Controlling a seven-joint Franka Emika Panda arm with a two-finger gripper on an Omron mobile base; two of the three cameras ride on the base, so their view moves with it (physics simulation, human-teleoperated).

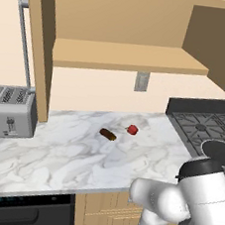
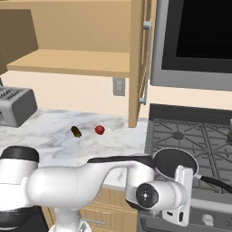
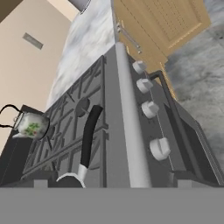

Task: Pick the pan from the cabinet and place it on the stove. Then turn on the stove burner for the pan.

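Jaws stood wide apart and held nothing; the gripper (image 2: 177,199) hung low in front of the stove (image 2: 190,136), in the right base view at about five o'clock.

From there outward: the pan (image 2: 174,162) already sat on the grates at the stove's near left burner, its long black handle (image 3: 89,135) reaching toward the front edge, as the hand view showed. Just past the handle ran the silver front strip with its row of round knobs (image 3: 159,148). A flowered white kettle (image 3: 31,126) rested on a far burner, at nine o'clock in the hand view. To the pan's left lay the marble bench (image 1: 80,150), with a small red fruit (image 1: 132,130) and a brown item (image 1: 108,134) near its middle and a toaster (image 1: 8,112) at its nine o'clock end. Above hung the cabinet (image 1: 121,55), its door open and its shelf bare.

Placing looked done; the burner step seemed to remain. The main risk, I judged, was choosing the wrong knob: four sat close together in a row, and nothing visible tied any one to the pan's burner. The hand might also brush the overhanging handle on its way to the knobs and skew the pan off its burner. Wide jaws might slip off a small round knob if they closed off-centre.
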